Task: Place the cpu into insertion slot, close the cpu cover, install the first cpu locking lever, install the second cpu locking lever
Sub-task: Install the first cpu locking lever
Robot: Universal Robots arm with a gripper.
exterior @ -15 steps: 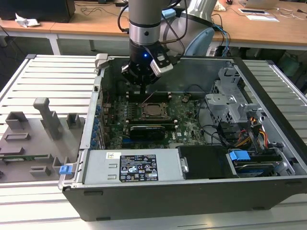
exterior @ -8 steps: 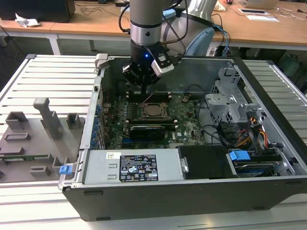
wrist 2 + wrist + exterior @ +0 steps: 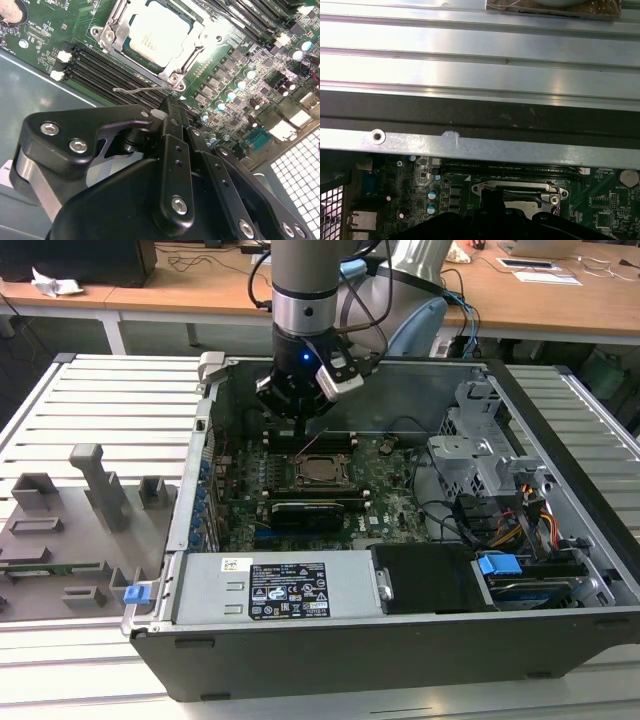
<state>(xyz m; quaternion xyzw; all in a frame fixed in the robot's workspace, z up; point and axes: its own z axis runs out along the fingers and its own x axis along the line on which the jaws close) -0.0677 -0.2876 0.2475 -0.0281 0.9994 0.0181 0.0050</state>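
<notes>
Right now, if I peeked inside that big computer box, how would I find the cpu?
Look in the open computer case at the green motherboard. Near its middle, just below the black gripper, the cpu sits in a grey metal frame, the cpu cover. It is the only pale, shiny square there; the long black slots beside it are dark and thin.

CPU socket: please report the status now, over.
End effector low at the socket edge, beside a thin wire lever. CPU seated in insertion slot, cover down around it. Nothing in the way.
</notes>
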